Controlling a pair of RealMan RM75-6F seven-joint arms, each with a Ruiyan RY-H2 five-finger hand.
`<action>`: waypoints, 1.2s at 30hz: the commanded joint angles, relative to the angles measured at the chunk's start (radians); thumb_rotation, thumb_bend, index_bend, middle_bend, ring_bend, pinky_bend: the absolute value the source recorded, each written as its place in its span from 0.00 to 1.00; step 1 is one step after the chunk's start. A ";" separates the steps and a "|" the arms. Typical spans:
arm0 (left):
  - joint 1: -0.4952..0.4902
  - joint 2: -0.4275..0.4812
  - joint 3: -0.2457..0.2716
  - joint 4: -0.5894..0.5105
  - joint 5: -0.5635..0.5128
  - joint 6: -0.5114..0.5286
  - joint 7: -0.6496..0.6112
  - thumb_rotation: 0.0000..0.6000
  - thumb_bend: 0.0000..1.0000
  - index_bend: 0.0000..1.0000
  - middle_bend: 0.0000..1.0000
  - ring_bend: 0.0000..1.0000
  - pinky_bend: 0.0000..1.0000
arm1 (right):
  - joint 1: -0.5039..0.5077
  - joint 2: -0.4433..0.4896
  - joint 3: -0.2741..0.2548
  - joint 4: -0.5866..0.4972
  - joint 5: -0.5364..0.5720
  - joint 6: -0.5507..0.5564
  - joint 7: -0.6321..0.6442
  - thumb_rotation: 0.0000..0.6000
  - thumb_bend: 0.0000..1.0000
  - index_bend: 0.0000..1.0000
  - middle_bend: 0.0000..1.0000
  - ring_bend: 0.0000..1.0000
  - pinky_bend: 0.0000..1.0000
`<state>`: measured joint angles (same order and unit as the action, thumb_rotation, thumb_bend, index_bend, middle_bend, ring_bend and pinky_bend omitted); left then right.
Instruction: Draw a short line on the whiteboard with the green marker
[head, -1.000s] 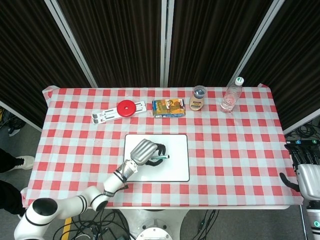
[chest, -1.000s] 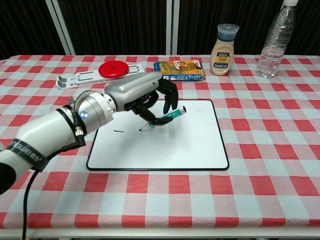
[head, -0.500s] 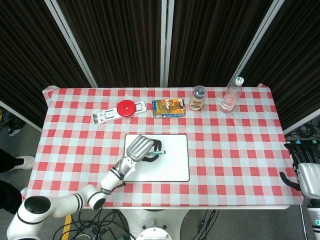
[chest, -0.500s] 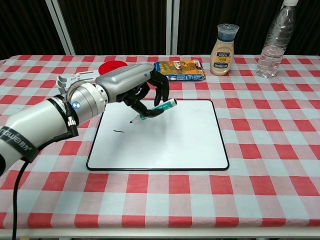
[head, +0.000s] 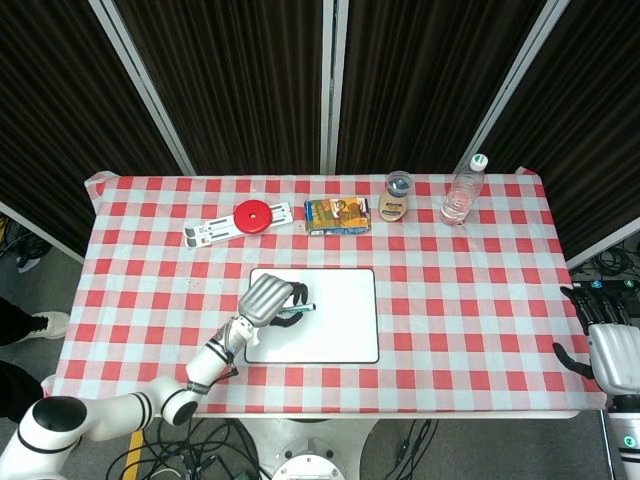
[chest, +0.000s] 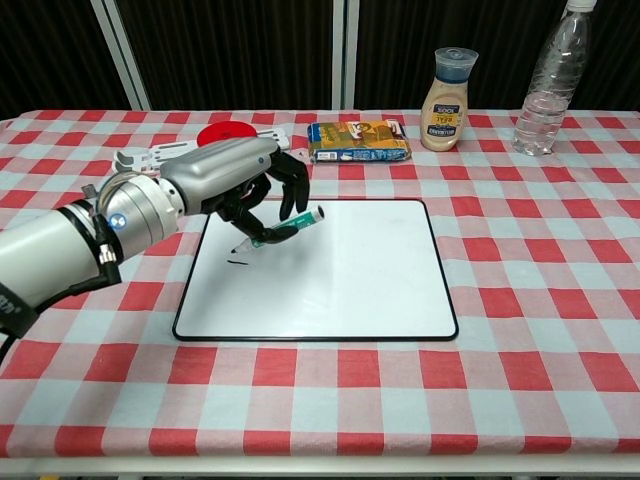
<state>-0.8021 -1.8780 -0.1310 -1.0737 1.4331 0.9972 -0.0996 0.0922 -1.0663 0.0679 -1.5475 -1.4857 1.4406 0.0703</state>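
Observation:
The whiteboard lies flat at the table's front centre, with a short dark mark near its left edge. My left hand hovers over the board's left part and grips the green marker. The marker slants down to the left, its tip just above the left part of the mark. My right hand hangs beyond the table's right edge, away from the board, holding nothing, fingers apart.
Along the back stand a white folding stand with a red disc, a flat snack packet, a sauce bottle and a clear water bottle. The checked cloth lies bare right of the board.
My left hand has carried the marker leftward across the board, from its middle to just above the dark mark near the left edge. The right hand has barely shifted.

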 joint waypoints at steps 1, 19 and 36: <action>0.003 0.000 0.004 0.005 0.002 0.001 -0.002 1.00 0.48 0.55 0.61 0.81 0.95 | -0.002 0.001 0.000 -0.003 0.001 0.002 -0.003 1.00 0.16 0.11 0.16 0.09 0.11; 0.078 0.296 0.037 -0.205 -0.181 -0.069 0.467 1.00 0.48 0.55 0.59 0.79 0.94 | 0.007 -0.014 -0.002 0.004 -0.017 0.003 0.007 1.00 0.16 0.11 0.16 0.09 0.11; 0.121 0.289 0.034 -0.210 -0.369 -0.062 0.626 1.00 0.39 0.14 0.32 0.59 0.83 | 0.006 -0.016 -0.002 -0.003 -0.016 0.008 -0.005 1.00 0.16 0.11 0.16 0.09 0.11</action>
<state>-0.6868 -1.5927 -0.0931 -1.2685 1.0662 0.9180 0.5223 0.0989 -1.0820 0.0656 -1.5505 -1.5017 1.4481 0.0655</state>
